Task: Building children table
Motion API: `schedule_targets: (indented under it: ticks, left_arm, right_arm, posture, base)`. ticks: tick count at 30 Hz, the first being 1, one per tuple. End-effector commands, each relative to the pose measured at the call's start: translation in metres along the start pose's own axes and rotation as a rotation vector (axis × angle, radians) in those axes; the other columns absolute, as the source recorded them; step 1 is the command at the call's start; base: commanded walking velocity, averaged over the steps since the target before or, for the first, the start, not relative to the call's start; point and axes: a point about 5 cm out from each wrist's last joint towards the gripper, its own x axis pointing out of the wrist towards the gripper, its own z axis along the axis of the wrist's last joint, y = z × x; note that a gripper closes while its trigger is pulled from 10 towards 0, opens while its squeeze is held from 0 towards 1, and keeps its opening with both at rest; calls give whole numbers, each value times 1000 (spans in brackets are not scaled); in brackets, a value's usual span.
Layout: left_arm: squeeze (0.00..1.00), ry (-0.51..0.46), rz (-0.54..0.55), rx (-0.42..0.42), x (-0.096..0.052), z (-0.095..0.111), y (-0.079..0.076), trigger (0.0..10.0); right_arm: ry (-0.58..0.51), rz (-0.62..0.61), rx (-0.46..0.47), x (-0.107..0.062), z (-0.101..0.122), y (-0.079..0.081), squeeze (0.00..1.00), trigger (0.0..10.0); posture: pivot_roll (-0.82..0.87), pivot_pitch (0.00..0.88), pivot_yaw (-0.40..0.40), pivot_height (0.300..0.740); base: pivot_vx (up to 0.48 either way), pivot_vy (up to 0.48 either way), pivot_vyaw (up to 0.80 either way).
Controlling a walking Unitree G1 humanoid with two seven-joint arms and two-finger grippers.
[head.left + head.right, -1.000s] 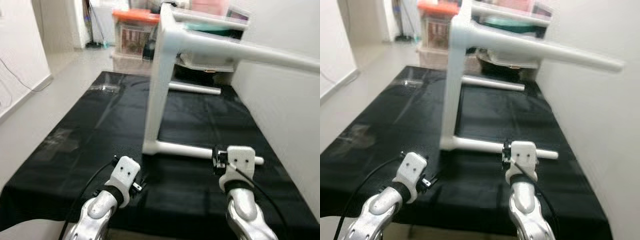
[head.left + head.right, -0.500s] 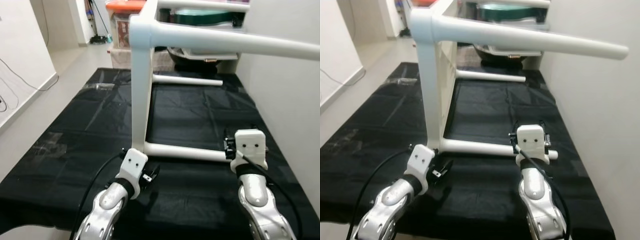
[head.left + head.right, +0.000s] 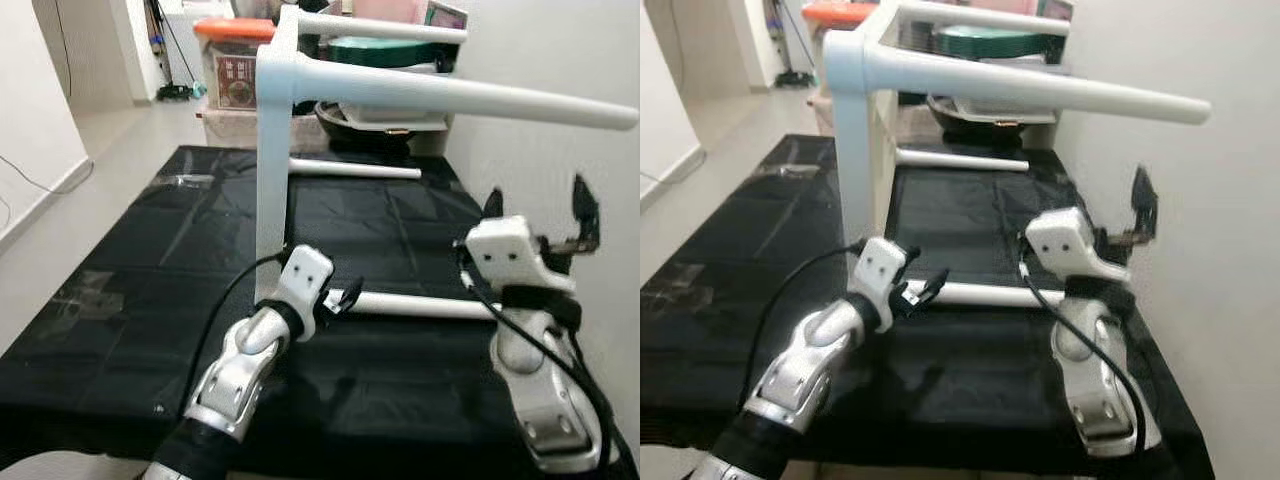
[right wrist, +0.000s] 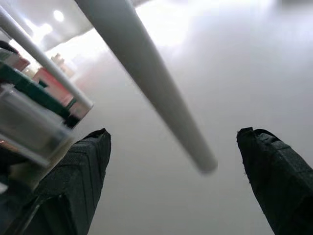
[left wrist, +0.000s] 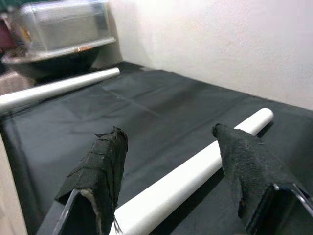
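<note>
A white children's table lies on its side on a black cloth (image 3: 150, 260), its top (image 3: 272, 160) standing upright. One leg (image 3: 480, 97) juts out high toward the wall. A lower leg (image 3: 420, 305) rests on the cloth. My left gripper (image 3: 340, 298) is open and held above and short of this lower leg. In the left wrist view the leg (image 5: 195, 171) shows beyond the two fingers (image 5: 100, 171). My right gripper (image 3: 540, 205) is raised near the wall, open and empty, pointing up beneath the high leg (image 4: 146, 83).
A white wall (image 3: 560, 60) runs close along the right side of the cloth. Storage boxes (image 3: 240, 70) and a dark bowl under a clear container (image 3: 385, 110) crowd the far end. Bare floor (image 3: 110, 140) lies to the left.
My left gripper has reached forward and is now near the lower leg. My right gripper has lifted from the lower leg's end and tilted upward. The camera has shifted too.
</note>
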Motion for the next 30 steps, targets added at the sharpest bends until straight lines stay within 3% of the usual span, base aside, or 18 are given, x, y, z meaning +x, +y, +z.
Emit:
schedule_targets:
  ticks: [1,9,16,18,20,22,25,28,30]
  left_arm:
    - [0,4,9,-11,3,-3,2,10000]
    - [0,-27,54,-1,21,9,14,10000]
    - [0,-39,58,-3,28,13,17,10000]
    - [0,-57,56,-8,38,21,16,10000]
    - [0,-57,56,-8,38,21,16,10000]
    - [0,-69,54,-2,48,28,16,10000]
    - [0,-73,55,4,51,31,17,10000]
    - [0,-82,78,15,55,36,26,10000]
    - [0,-82,78,15,55,36,26,10000]
  right_arm:
    - [-46,1,-46,3,3,1,0,10000]
    - [-168,-55,-202,32,13,-6,0,10000]
    - [-197,-69,-252,40,15,-5,0,10000]
    - [-230,-61,-309,51,17,-1,0,10000]
    - [-230,-61,-309,51,17,-1,0,10000]
    - [-239,-65,-369,65,16,3,0,10000]
    - [-242,-79,-393,71,15,3,0,10000]
    - [-256,-183,-458,92,19,-11,0,10000]
    - [-256,-183,-458,92,19,-11,0,10000]
  posture:
    - [110,46,-46,740]
    - [107,111,-38,740]
    - [106,129,-38,740]
    - [96,160,-36,740]
    - [96,160,-36,740]
    - [93,175,-36,740]
    - [93,175,-36,740]
    - [94,188,-42,740]
    - [94,188,-42,740]
  base:
    - [0,0,0]
    - [0,0,0]
    - [0,0,0]
    - [0,0,0]
    - [0,0,0]
    - [0,0,0]
    - [0,0,0]
    - [0,0,0]
    - [0,0,0]
